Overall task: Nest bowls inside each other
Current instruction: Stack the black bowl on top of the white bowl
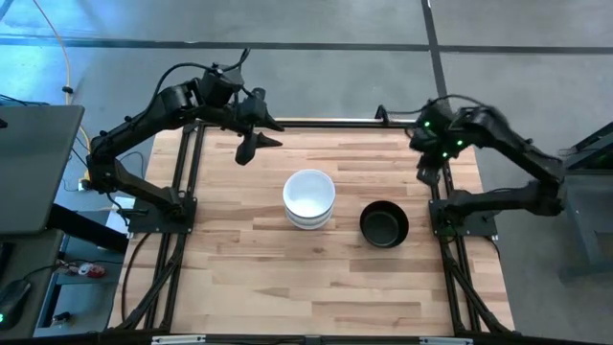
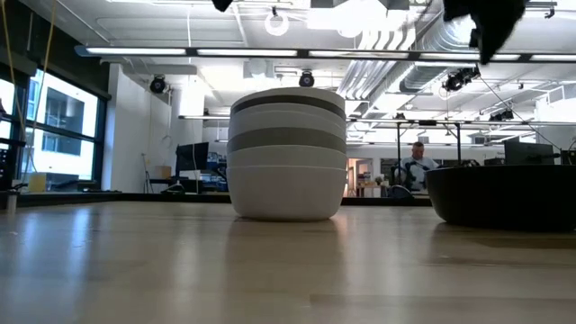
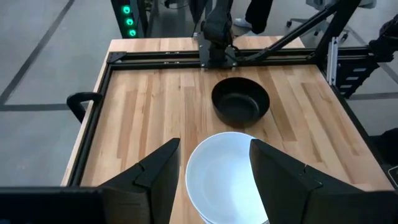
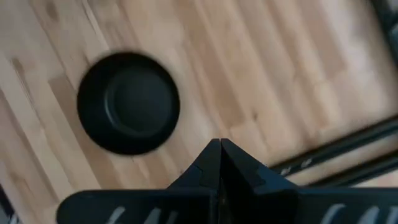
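1. On the counter (image 1: 239, 278), mid-way, you are looking at the stack of nested bowls (image 1: 308, 198); the black bowl (image 1: 384, 225) is sitting apart beside it.
2. Your left pincer (image 1: 257, 144) is hanging spread and empty; your right pincer (image 1: 424, 174) is pressed together.
3. Judging the black bowl rigid, light, likely slick, you should be gripping its rim.

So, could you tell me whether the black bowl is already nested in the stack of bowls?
No, the black bowl sits alone on the table, apart from the stack of bowls.
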`<state>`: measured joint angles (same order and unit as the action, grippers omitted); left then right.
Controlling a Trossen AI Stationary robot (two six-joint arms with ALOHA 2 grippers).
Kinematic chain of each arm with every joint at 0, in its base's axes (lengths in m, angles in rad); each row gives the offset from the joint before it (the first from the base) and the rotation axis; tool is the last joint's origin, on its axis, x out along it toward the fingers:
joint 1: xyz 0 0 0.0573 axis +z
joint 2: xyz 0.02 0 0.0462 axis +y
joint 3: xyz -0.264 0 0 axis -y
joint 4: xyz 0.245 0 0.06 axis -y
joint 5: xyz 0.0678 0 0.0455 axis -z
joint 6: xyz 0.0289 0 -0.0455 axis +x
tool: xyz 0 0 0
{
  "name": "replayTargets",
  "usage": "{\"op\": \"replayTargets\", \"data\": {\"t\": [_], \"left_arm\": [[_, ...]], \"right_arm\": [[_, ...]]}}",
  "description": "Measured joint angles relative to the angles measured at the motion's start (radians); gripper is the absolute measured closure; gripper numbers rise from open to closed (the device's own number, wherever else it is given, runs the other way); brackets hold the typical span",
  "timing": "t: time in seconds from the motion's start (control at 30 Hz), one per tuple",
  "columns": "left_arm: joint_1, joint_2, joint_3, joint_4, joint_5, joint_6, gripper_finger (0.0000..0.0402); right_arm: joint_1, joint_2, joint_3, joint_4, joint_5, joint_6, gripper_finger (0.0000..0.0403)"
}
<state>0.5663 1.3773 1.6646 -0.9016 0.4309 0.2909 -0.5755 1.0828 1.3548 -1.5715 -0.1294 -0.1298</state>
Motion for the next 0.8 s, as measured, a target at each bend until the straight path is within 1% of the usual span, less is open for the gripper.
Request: {"op": "replayTargets", "data": {"t": [0.17,0.23,0.37,0.47,0.57,0.63,0.8], "left_arm": [[-0.006,0.000,0.000,0.006,0.000,0.000,0.0220],[-0.006,0.000,0.000,0.010,0.001,0.000,0.0220],[-0.006,0.000,0.000,0.010,0.001,0.000,0.0220],[-0.006,0.000,0.000,0.010,0.001,0.008,0.0220],[-0.006,0.000,0.000,-0.001,-0.010,0.029,0.0220],[-0.006,-0.001,0.000,-0.027,-0.043,0.050,0.0220],[-0.006,-0.001,0.000,-0.119,-0.194,0.098,0.0220]], "right_arm": [[0.000,0.003,-0.153,0.000,-0.011,0.008,0.0403],[0.000,0.008,-0.197,0.000,-0.035,0.000,0.0403],[0.000,0.017,-0.259,0.020,-0.096,0.001,0.0403],[0.000,0.017,-0.297,0.072,-0.137,0.025,0.0403],[0.000,0.017,-0.307,0.096,-0.140,0.019,0.0403],[0.000,0.017,-0.307,0.119,-0.140,0.009,0.0403],[0.000,0.016,-0.307,0.170,-0.133,0.001,0.0403]]}}
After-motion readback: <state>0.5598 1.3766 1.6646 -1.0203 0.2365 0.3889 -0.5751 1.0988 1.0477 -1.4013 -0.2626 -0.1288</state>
